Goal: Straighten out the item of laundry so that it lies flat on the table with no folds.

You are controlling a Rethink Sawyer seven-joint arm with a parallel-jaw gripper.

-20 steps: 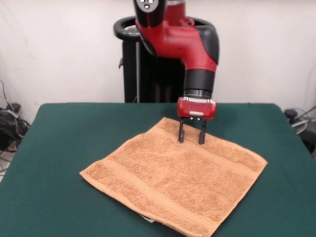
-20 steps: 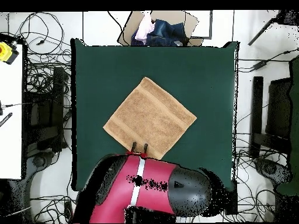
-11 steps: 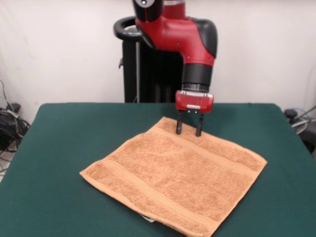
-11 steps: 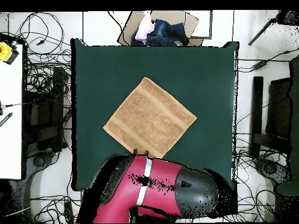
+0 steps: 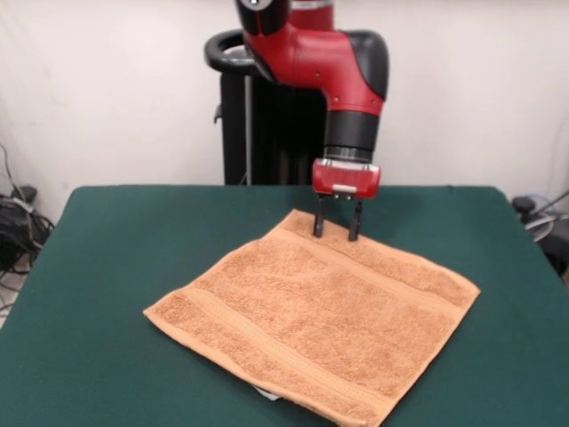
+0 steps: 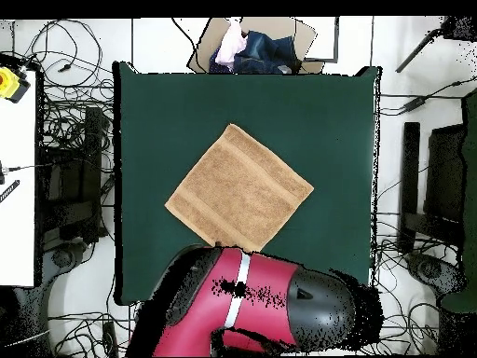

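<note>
The item of laundry, an orange-tan towel (image 5: 316,320) (image 6: 239,186), lies spread out as a diamond on the dark green table (image 5: 107,258) (image 6: 326,121). Its border bands run straight and no fold shows; a bit of white label peeks out under its near edge (image 5: 267,394). My gripper (image 5: 335,229) hangs open just above the towel's far corner, its two black fingers apart with nothing between them. In the overhead view the red arm (image 6: 252,298) covers the gripper and the towel's lower corner.
A box of mixed clothes (image 6: 252,47) stands past the table's far edge in the overhead view. Cables and stands (image 6: 65,186) crowd the floor on both sides. The black pedestal (image 5: 258,116) rises behind the table.
The gripper has drawn back toward the towel's far corner, staying open. The towel has not moved.
</note>
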